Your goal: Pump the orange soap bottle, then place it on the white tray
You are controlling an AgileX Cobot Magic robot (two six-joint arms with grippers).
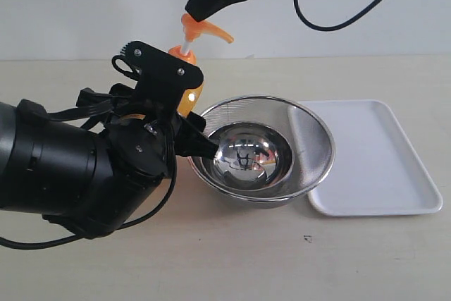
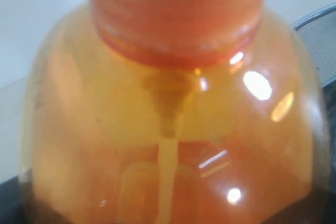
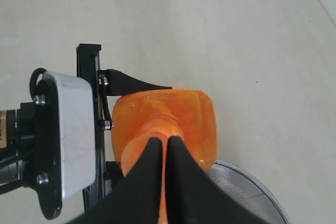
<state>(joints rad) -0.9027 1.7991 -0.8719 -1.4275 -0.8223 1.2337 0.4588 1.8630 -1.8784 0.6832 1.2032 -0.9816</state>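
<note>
- One tall translucent orange plastic soap bottle [image 2: 168, 129] stands upright just to the left of the bowls and well apart from the tray. Its base is hidden behind the left arm, so I cannot tell whether it rests on the surface.
- Its one orange pump head [image 1: 206, 31] sits raised on a white stem, with the spout pointing towards the bowl side.
- The left hand [image 1: 189, 111] is clamped on the bottle's body. The right wrist view shows a black finger on either side of it, set wide by the bottle's width.
- The right hand [image 1: 194, 12] comes down from above with its two fingers drawn together to a thin slit, their tips on top of the pump head.
- One round steel mesh bowl [image 1: 313, 128] sits beside the bottle, with one smaller polished steel bowl [image 1: 246, 156] nested inside it.
- One flat rectangular white plastic tray [image 1: 384, 167] with rounded corners lies to the right. The mesh bowl's rim overlaps its left edge in the exterior view, and nothing else is on it.
- All of this sits on one pale beige surface [image 1: 246, 259].
</note>
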